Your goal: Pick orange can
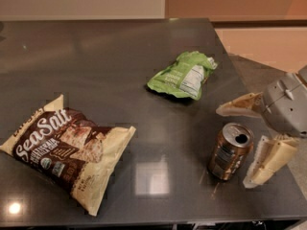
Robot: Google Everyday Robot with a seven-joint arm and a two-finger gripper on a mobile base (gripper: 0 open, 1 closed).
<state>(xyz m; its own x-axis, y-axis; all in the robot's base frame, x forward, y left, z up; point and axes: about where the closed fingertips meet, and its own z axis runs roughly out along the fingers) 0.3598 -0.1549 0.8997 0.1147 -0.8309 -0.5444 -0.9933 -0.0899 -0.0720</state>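
Note:
The orange can [230, 151] stands upright near the front right of the dark table [110, 66]. It has coppery brown sides and a silver top with an open pull-tab hole. My gripper [236, 147] comes in from the right edge with its pale fingers spread open. One finger [240, 105] lies behind the can and the other finger [268, 161] is at its right front. The can sits between them, not gripped.
A green snack bag [184, 74] lies behind the can, toward mid-table. A brown-and-cream "Sea Salt" chip bag [64, 150] lies at the front left. The table's right edge runs just beyond the can, with tan floor past it.

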